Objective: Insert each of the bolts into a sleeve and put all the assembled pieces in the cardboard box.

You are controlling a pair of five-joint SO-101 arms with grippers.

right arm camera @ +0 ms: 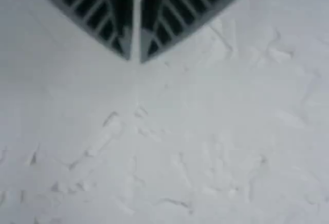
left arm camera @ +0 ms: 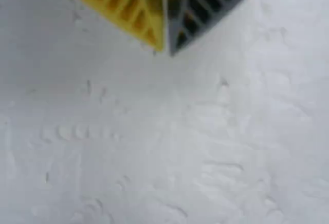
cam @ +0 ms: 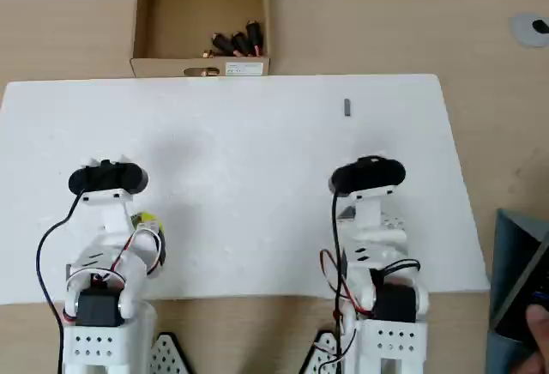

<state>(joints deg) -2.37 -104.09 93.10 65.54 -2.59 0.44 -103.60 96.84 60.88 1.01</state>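
Both arms sit drawn in along the near edge of the worktop (cam: 497, 117), over the white mat (cam: 232, 177) that covers most of it. The left end effector (left arm camera: 165, 44) has its yellow and grey jaws pressed tip to tip with nothing between them. The right end effector (right arm camera: 134, 52) is all but closed, a thin slit showing between the jaws, and it is empty too. Each hangs just above bare mat.

The cardboard box (cam: 159, 67) stands just beyond the mat's far edge, toward the far left corner. A cluster of assembled pieces (cam: 238, 44), dark with reddish ends, lies against its right-hand inner wall. One small dark piece (cam: 347, 107) lies alone on the mat near the far edge, on the right arm's side and well apart from both arms. It is too small to tell whether it is a bolt, a sleeve or a joined pair.

By its look it should be light, rigid and round-bodied, so it is likely to roll or skid if nudged. The surest hold would be across the middle of its length, with the jaws opened first and lowered on either side.
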